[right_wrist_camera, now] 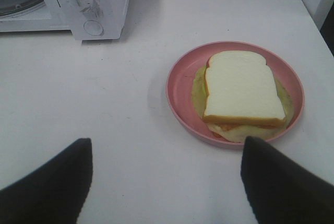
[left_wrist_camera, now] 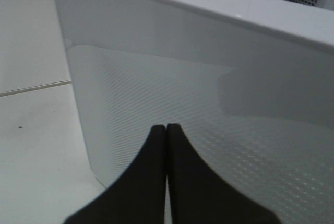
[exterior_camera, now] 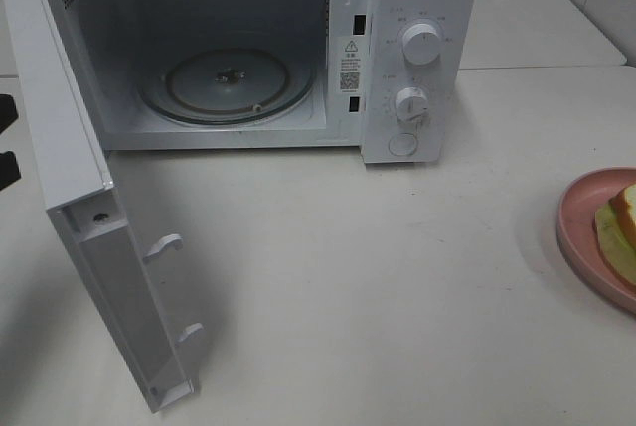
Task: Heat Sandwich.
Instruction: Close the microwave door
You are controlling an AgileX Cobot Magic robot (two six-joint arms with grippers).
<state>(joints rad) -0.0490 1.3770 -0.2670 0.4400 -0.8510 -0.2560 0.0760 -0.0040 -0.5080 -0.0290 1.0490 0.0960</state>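
While the microwave (exterior_camera: 248, 49) stands at the back edge of the white desk (exterior_camera: 378, 287) with its door (exterior_camera: 99, 237) swung fully out toward the front left, the sandwich (right_wrist_camera: 242, 96) lies on a round pink plate (right_wrist_camera: 180, 85) at the desk's right edge, well apart from the oven. From the right wrist view the sandwich shows a square slice of white bread on top, smooth and pale, with a tan-orange crust running along its sides and nearest edge. Pale yellow-green filling spreads out past the bread on the plate, and the edge of a lower slice peeks out beneath. The sandwich nearly fills the plate. In the high view only part of plate and sandwich (exterior_camera: 621, 227) shows at the right border.

Inside the open oven the glass turntable (exterior_camera: 224, 83) sits bare in the cavity. Two white knobs (exterior_camera: 420, 44) and a round button occupy the control panel on the oven's right side.

The left gripper (left_wrist_camera: 166, 128) has its dark fingers pressed together, holding nothing, with their tips right at the outer face of the open door; whether they touch it cannot be told. The right gripper (right_wrist_camera: 167, 151) hangs over the desk just short of the plate, its two black fingers (right_wrist_camera: 57, 182) spread wide and nothing between them.
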